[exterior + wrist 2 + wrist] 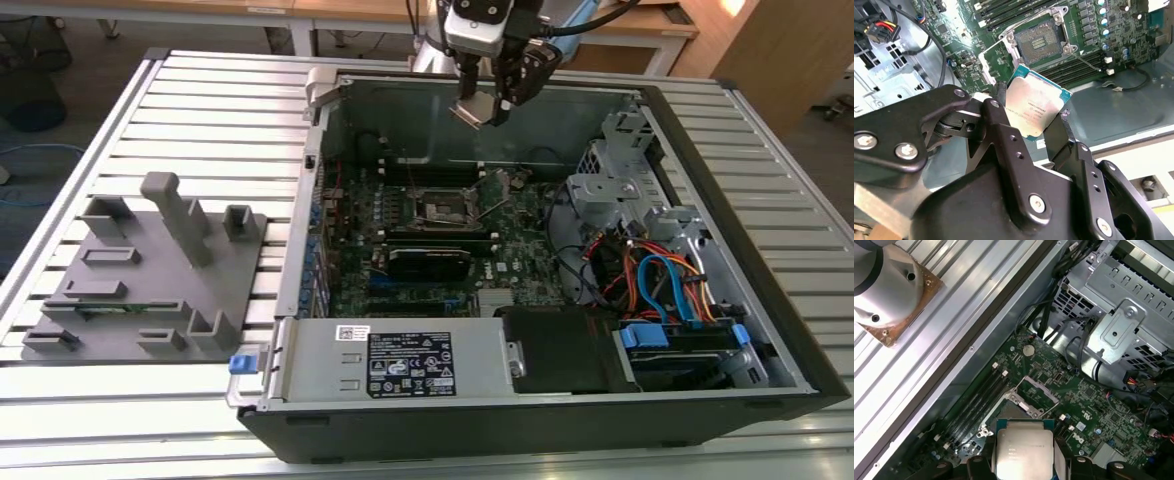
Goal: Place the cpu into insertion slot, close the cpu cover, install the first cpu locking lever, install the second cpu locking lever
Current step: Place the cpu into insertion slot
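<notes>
My fingers (507, 95) gripped the cpu (470, 113) by opposite edges, top centre of the exterior view, apart from the insertion slot (442, 207) mid-frame; it seemed light, stiff, fragile; I judged its edges the safe hold.

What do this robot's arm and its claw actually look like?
The gripper is matte black: angular linked fingers studded with silver screws. In the exterior view, the arm above it is silvery grey, with a dark cable looping off its side.
</notes>
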{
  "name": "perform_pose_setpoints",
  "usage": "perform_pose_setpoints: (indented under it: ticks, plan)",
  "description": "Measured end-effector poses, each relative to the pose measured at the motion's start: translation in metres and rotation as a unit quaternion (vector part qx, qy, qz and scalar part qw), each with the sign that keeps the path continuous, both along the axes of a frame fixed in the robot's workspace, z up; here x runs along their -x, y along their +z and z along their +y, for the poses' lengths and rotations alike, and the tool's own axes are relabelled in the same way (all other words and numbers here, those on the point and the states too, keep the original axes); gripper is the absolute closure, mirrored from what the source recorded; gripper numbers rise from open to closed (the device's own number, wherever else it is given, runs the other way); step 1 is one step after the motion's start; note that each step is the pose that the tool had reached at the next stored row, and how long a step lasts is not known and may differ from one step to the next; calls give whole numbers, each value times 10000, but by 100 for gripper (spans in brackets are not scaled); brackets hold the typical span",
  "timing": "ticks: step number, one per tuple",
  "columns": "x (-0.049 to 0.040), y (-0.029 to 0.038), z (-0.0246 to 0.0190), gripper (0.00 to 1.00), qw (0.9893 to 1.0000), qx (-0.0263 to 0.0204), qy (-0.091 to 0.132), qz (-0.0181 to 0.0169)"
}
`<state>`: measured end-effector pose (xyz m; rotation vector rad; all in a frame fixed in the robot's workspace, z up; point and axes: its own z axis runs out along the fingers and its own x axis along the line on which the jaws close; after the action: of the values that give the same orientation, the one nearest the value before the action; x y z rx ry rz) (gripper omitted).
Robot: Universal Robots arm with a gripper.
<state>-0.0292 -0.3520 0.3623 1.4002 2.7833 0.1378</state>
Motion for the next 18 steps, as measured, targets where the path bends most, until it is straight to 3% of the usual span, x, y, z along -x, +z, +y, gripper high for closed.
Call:
perform_pose_setpoints:
  ticks: [5,10,18]
  plan:
    - [0,-1,0,46,9997,0,-260,0]
    - [0,-2,0,46,9986,0,-528,0]
    - [0,-2,0,46,9984,0,-562,0]
